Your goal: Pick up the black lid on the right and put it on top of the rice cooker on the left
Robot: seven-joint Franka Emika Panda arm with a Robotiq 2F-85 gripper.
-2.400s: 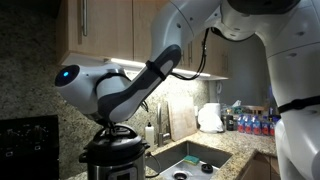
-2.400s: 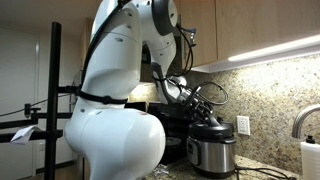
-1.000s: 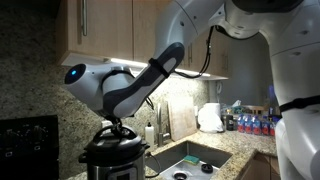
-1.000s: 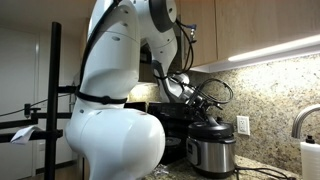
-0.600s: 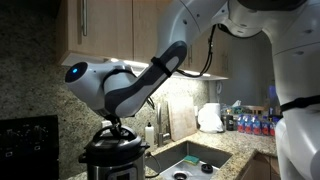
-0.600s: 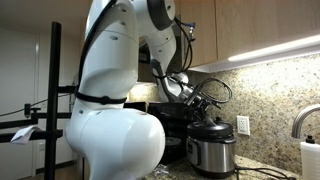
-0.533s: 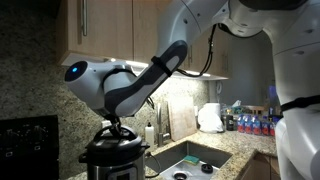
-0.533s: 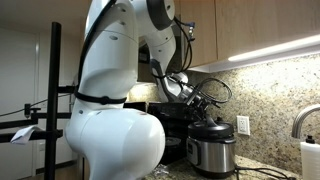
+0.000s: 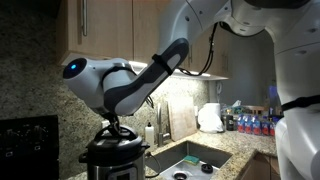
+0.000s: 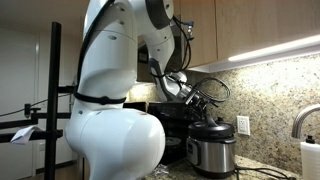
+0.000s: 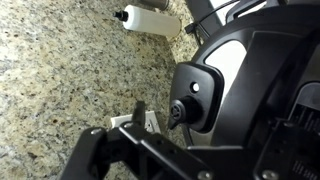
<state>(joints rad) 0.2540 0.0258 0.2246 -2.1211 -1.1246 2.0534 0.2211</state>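
Observation:
The rice cooker (image 9: 112,163) (image 10: 211,153), steel with a black rim, stands on the granite counter in both exterior views. The black lid (image 9: 115,148) (image 10: 212,129) sits on top of it. My gripper (image 9: 116,129) (image 10: 203,104) hangs just above the lid's handle, open, with nothing between its fingers. In the wrist view the glossy black lid (image 11: 245,75) fills the right side, with a round knob (image 11: 181,112) facing the camera. One dark finger (image 11: 138,112) juts up beside the knob, apart from it.
A black oven (image 9: 25,145) stands beside the cooker. A sink (image 9: 192,158) with a soap bottle (image 9: 150,131), a white bag (image 9: 210,117) and several bottles (image 9: 255,123) lie further along. Wooden cabinets hang low overhead. A wall outlet (image 10: 242,125) is behind the cooker.
The jaws have gone from almost shut to fully open and the wrist has eased slightly up from the lid. The lid stays resting on the cooker.

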